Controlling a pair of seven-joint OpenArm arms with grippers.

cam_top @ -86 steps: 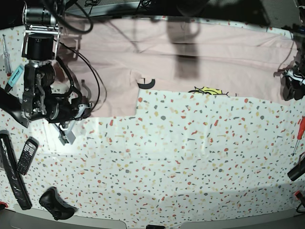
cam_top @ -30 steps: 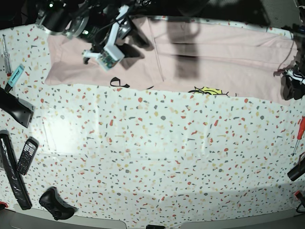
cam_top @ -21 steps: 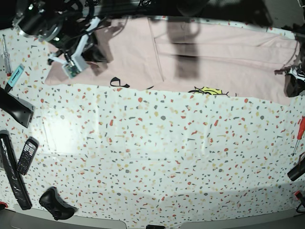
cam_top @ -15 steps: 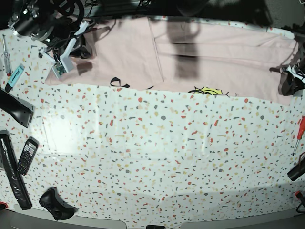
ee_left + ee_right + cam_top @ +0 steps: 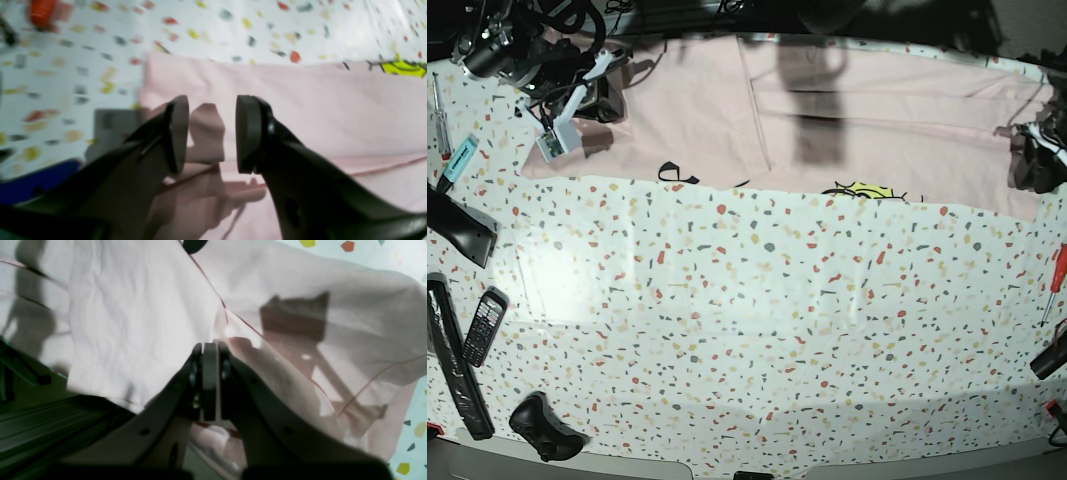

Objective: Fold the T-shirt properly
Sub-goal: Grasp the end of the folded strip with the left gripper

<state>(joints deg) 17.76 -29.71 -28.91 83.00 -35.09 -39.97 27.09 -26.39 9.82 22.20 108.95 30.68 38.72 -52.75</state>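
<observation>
The pale pink T-shirt lies spread across the far side of the table, with black lettering and a yellow mark at its near edge. My right gripper is at the shirt's left end. In the right wrist view it is shut, with the T-shirt bunched and tented at its tips. My left gripper is at the shirt's right end. The left wrist view shows it open, with the T-shirt lying below the pads.
At the table's left edge are a screwdriver, a teal marker, a phone, a long black bar and a game controller. A red screwdriver lies at the right. A dark rail runs behind the table.
My right gripper has risen and moved toward the back at the shirt's left end. The left part, reaching toward the front earlier, now lies folded back. My left gripper has shifted slightly toward the back.
</observation>
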